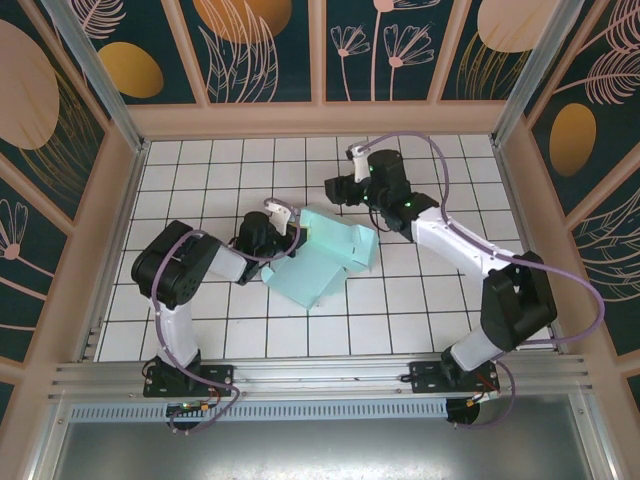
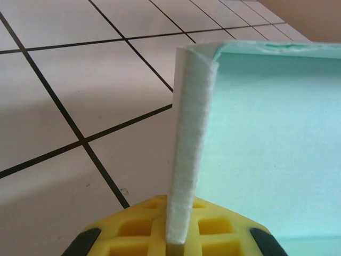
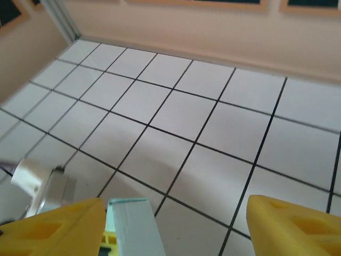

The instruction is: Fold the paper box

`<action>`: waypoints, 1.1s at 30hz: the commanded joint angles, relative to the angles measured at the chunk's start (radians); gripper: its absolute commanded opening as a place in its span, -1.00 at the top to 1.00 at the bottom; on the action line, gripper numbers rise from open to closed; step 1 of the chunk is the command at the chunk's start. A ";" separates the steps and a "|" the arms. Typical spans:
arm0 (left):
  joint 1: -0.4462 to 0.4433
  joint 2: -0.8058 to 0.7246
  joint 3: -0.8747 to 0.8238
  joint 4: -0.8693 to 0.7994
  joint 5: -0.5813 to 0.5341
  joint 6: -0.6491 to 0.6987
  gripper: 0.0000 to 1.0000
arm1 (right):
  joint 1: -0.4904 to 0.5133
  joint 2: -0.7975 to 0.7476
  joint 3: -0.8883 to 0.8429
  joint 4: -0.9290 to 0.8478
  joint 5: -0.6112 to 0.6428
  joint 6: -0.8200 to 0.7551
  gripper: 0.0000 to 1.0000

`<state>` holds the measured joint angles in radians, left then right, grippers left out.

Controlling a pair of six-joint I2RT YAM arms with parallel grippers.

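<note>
your pale light-blue thin card paper box (image 1: pixel 325 258) lies partly folded near the middle of the white tiled surface (image 1: pixel 400 310). your left hand (image 1: pixel 285 228), just left of the surface's middle, is clamped on an upright edge of the card, pinched between its yellow fingers (image 2: pixel 133 229). your right hand (image 1: pixel 338 188), toward the surface's far side, has its jaws apart and grips nothing; a box corner sits just beside one finger.
</note>
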<state>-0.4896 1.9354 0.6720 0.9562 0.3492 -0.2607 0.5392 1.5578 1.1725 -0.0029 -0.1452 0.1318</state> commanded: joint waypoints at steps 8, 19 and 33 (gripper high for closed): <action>-0.079 0.072 -0.062 0.373 -0.149 -0.003 0.74 | -0.076 0.172 0.076 -0.065 -0.326 0.264 -0.36; -0.081 0.077 -0.067 0.372 -0.174 0.080 0.75 | -0.066 0.294 0.116 0.017 -0.445 0.282 -0.35; -0.080 0.155 -0.236 0.630 -0.182 0.140 0.71 | -0.026 0.320 0.052 0.141 -0.519 0.276 -0.36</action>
<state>-0.5686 2.0579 0.4164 1.5074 0.1669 -0.1490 0.4969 1.8641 1.2430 0.0971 -0.6270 0.4065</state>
